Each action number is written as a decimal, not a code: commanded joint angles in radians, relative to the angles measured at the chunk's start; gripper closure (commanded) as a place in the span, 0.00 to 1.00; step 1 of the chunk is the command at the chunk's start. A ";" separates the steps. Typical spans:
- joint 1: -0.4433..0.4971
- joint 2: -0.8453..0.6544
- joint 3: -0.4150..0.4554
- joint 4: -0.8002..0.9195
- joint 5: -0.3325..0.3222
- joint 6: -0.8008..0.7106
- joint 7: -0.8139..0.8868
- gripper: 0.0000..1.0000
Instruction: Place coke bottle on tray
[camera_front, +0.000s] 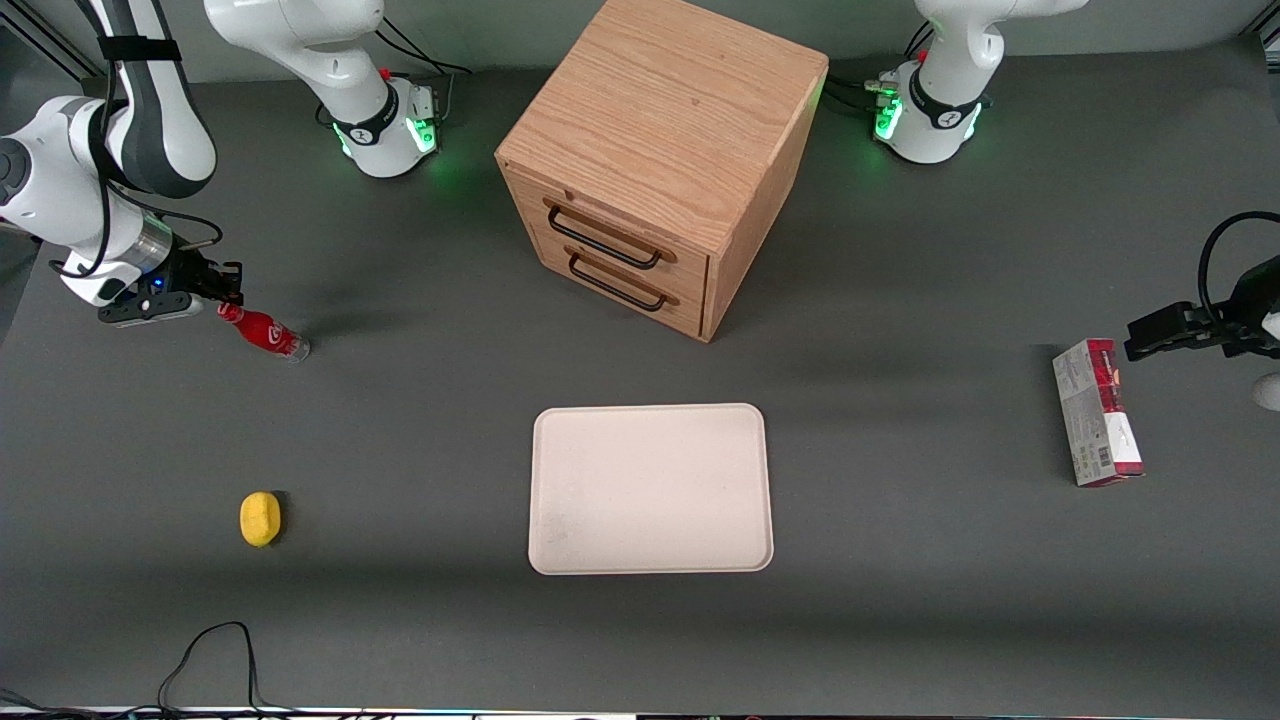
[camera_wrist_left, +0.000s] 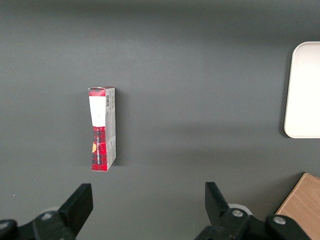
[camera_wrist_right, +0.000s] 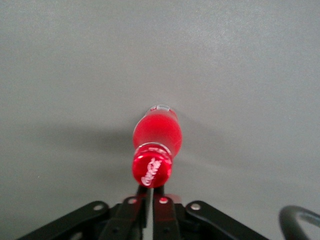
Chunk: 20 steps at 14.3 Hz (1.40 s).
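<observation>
Gripper at the bottle's cap

The gripper (camera_front: 228, 292) sits at the cap of the bottle (camera_front: 266, 333), fingers (camera_wrist_right: 159, 200) nearly together, seemingly pinching it; the bottle stands upright on the tabletop (camera_front: 400, 420), well apart from the tray (camera_front: 650, 565), awaiting lift.

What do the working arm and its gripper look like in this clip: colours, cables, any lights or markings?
The working arm has glossy white shells with dark grey joint sections, a black strap around its upper link and a silver wrist ring. Thin black cables loop along it. Its round white base glows green. The gripper, at the small red-capped coke bottle, is black with slim fingers; a blue light shows on the hand.
</observation>
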 joint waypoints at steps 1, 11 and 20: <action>0.015 0.009 -0.013 0.010 -0.020 0.002 -0.018 0.00; 0.059 0.025 0.070 0.542 0.007 -0.579 -0.001 0.00; 0.075 0.160 0.063 0.786 0.067 -0.755 -0.009 0.00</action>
